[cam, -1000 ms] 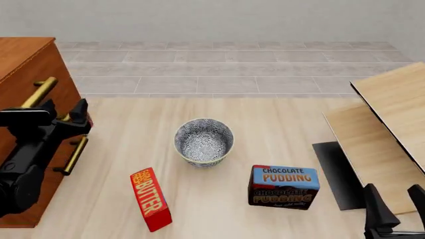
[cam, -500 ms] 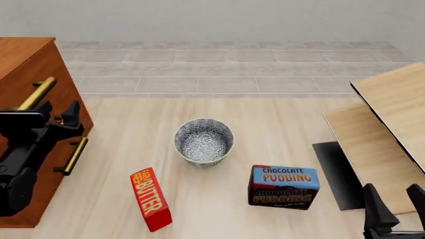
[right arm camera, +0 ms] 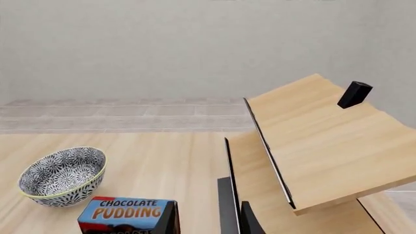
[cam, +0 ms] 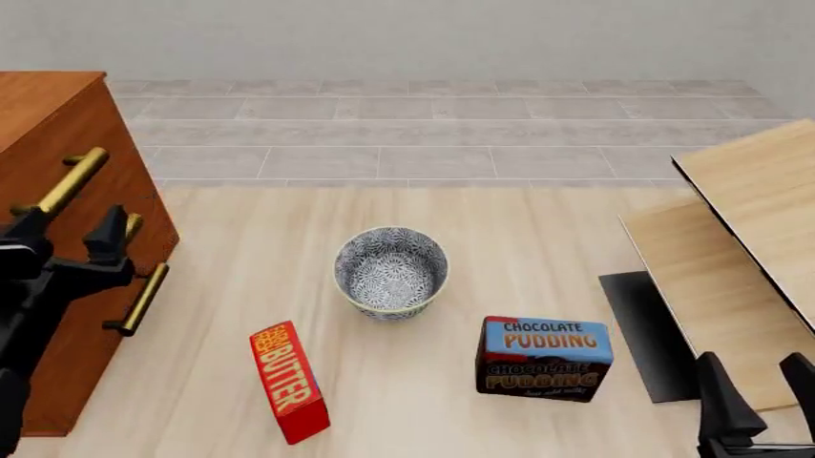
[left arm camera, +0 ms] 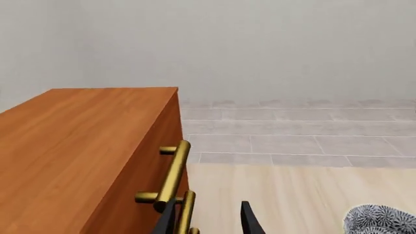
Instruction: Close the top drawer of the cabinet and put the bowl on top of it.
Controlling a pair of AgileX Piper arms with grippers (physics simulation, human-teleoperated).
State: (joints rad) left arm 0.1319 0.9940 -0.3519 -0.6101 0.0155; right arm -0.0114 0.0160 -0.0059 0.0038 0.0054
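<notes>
The cabinet (cam: pixel 38 105) stands at the table's left edge. Its top drawer (cam: pixel 95 138) looks flush with the cabinet's face, and the brass bar handle (cam: pixel 60 186) sticks out; the left wrist view shows this handle (left arm camera: pixel 174 170) too. My left gripper (cam: pixel 71 229) hovers open just in front of the drawers, below the top handle, holding nothing, its fingertips (left arm camera: pixel 250 220) apart. The patterned bowl (cam: pixel 391 270) sits upright mid-table, also visible as the bowl (right arm camera: pixel 62 175) in the right wrist view. My right gripper (cam: pixel 761 391) rests open at the near right, far from the bowl.
A red butter box (cam: pixel 288 382) stands near the front, left of a chocolate pudding box (cam: pixel 545 358). Pale wooden panels (cam: pixel 751 239) on a dark base rise at the right. A lower drawer handle (cam: pixel 140 298) protrudes beneath my left gripper.
My left gripper has drawn back to the left and toward the camera along the cabinet's front. The bowl, the boxes and the right arm have not moved.
</notes>
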